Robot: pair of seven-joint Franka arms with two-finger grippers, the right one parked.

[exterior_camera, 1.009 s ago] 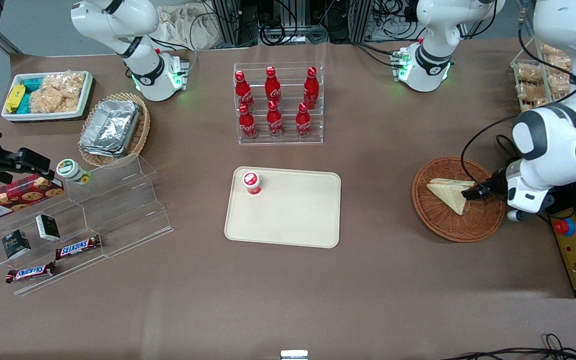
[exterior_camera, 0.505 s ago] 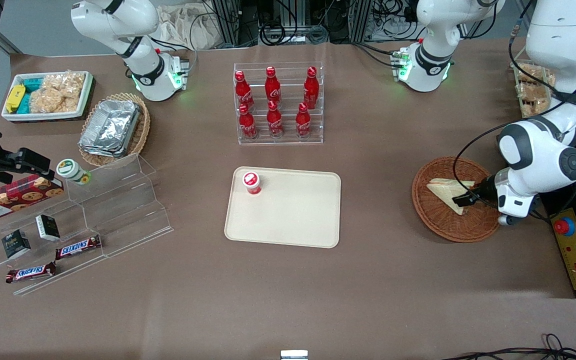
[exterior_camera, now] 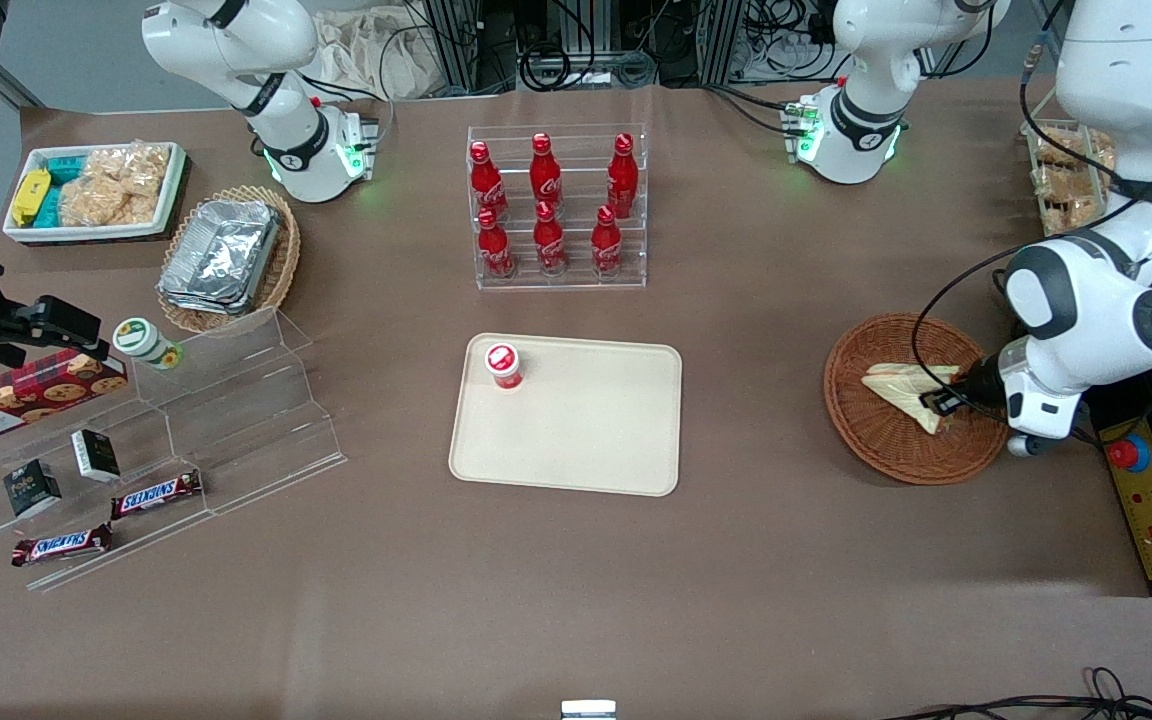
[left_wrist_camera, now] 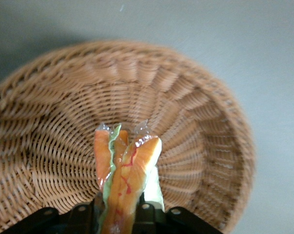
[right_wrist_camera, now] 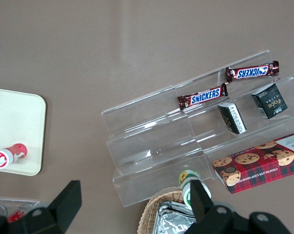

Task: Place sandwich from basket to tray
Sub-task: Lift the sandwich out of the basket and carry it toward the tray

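Reddish-brown wicker forms the round basket (exterior_camera: 911, 400) at the right of the front view, on the brown table (exterior_camera: 736, 560) toward the working arm's end. The wrapped triangular sandwich (exterior_camera: 904, 387) sits in it, pale bread face up, with its wide end under the left arm's gripper (exterior_camera: 944, 400). That gripper reaches in low over the basket's rim, and its black fingers (exterior_camera: 938, 403) touch the sandwich. In the left wrist view the fingers (left_wrist_camera: 146, 210) are closed from both sides on the sandwich (left_wrist_camera: 125, 178), whose orange filling edge and clear wrap stand on end above the woven basket floor (left_wrist_camera: 49, 146); the jaws are only as far apart as the wedge is thick.

At the centre of the front view lies the beige tray (exterior_camera: 586, 430), well apart from the basket. A small red-capped bottle (exterior_camera: 503, 365) stands in the tray's upper left corner. Above the tray in the frame, a clear rack (exterior_camera: 558, 208) holds six red cola bottles. At the left of the frame are a clear stepped stand (exterior_camera: 236, 420) with Snickers bars (exterior_camera: 156, 493), a cookie box (exterior_camera: 31, 393), an oval wicker basket of foil containers (exterior_camera: 226, 255) and a white bin of snacks (exterior_camera: 96, 190).
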